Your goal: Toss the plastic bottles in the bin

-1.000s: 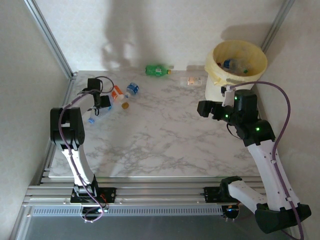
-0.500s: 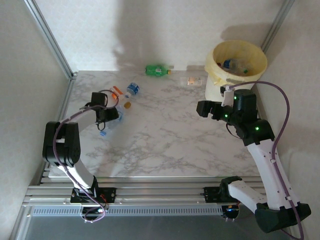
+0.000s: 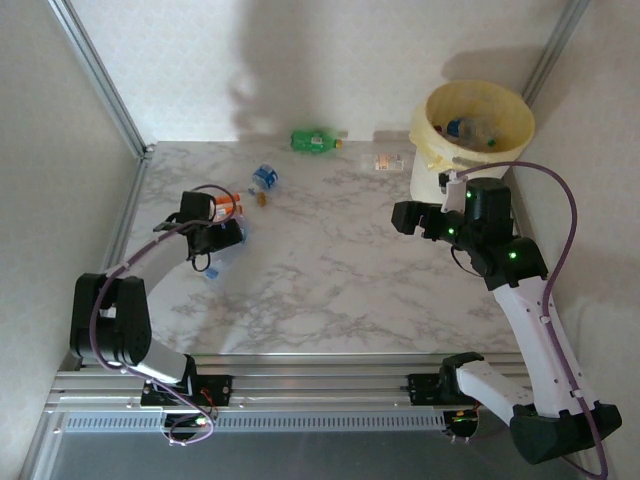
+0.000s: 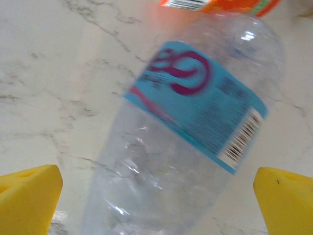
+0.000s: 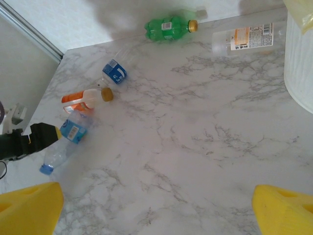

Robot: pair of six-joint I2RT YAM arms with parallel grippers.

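With left fingers (image 4: 29,196) spread wide astride blue-label bottle (image 4: 195,112), lying left on bench (image 3: 330,270), well apart from bin (image 3: 428,150) at far right, and right fingers (image 5: 29,208) open, empty: risk of slick round bottle squirting out on closing.

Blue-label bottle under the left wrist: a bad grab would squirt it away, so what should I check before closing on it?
1. Opening of the left fingers: ok, wide apart.
2. Position of the blue-label bottle: ok, lying on the marble table between them, neither finger touching it.
3. Clearance from the orange-label bottle: cannot tell, it lies very close.
4. State of the right fingers: ok, open and empty.
5. Room in the bin: ok, just a few bottles inside.
6. Way to the bin: cannot tell, the right arm stands beside it.
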